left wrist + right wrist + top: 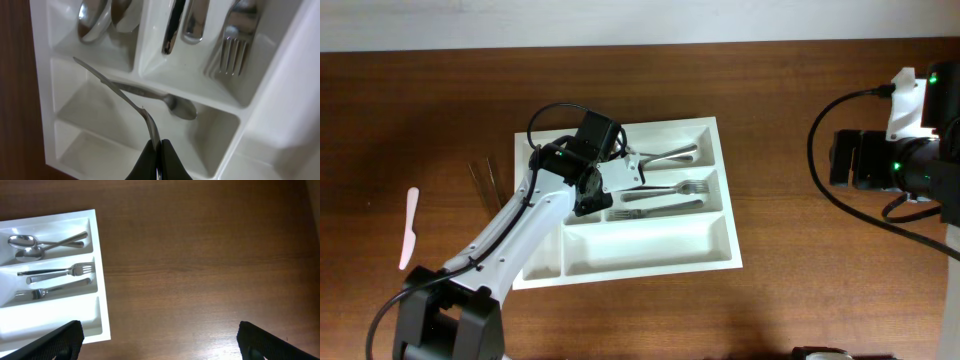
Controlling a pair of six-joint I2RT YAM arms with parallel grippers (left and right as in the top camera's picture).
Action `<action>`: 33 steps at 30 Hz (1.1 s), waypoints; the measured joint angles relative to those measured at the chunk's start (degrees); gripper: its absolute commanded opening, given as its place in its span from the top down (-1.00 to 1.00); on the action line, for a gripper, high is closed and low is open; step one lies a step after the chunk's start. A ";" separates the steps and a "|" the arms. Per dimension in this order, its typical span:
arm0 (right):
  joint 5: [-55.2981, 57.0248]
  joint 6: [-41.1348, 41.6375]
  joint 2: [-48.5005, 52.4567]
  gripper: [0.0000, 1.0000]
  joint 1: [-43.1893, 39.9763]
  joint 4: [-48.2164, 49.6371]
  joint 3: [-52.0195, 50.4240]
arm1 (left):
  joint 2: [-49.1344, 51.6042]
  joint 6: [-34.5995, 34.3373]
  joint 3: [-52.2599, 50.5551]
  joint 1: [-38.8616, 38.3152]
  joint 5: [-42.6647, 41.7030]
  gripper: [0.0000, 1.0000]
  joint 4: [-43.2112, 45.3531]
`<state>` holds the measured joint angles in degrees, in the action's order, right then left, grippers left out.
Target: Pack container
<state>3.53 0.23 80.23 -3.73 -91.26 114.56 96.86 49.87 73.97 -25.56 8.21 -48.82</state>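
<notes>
A white cutlery tray (650, 255) lies mid-table. Its right compartments hold two spoons (30, 247), two forks (60, 271) and another piece of cutlery (55, 287). My left gripper (159, 150) is over the tray's left end (592, 198). It is shut on the end of a thin metal utensil (115, 92) that slants up and left over a small compartment. A spoon (175, 105) lies in that compartment beneath it. My right gripper (160, 340) is open and empty over bare table, right of the tray (100, 305).
A pale pink spatula (408, 228) and a pair of thin dark sticks (485, 182) lie on the wooden table left of the tray. The right arm (880, 160) is at the far right edge. The tray's long front compartment (650, 250) holds nothing.
</notes>
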 measured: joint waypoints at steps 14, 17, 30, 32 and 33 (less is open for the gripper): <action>0.00 0.02 0.00 -0.98 0.00 0.39 0.00 | -7.26 -0.90 0.15 0.00 3.13 0.96 -4.20; 0.00 -0.02 0.00 -0.97 0.00 0.42 0.00 | -7.30 -1.51 -0.39 0.00 2.75 0.96 -3.72; 0.00 0.04 0.00 -0.97 0.00 0.42 0.00 | -2.89 -2.71 -6.75 1.27 2.51 0.50 4.96; 0.00 0.02 0.00 -0.97 0.00 0.42 0.00 | -2.86 -3.19 -6.75 2.29 2.54 0.38 6.82; 0.00 0.00 0.00 -0.97 0.00 0.42 0.00 | -2.86 -3.34 -6.71 2.67 2.51 0.31 7.10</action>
<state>3.53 0.23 80.23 -3.73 -90.85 114.56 94.00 46.52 67.26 -22.90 10.72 -41.71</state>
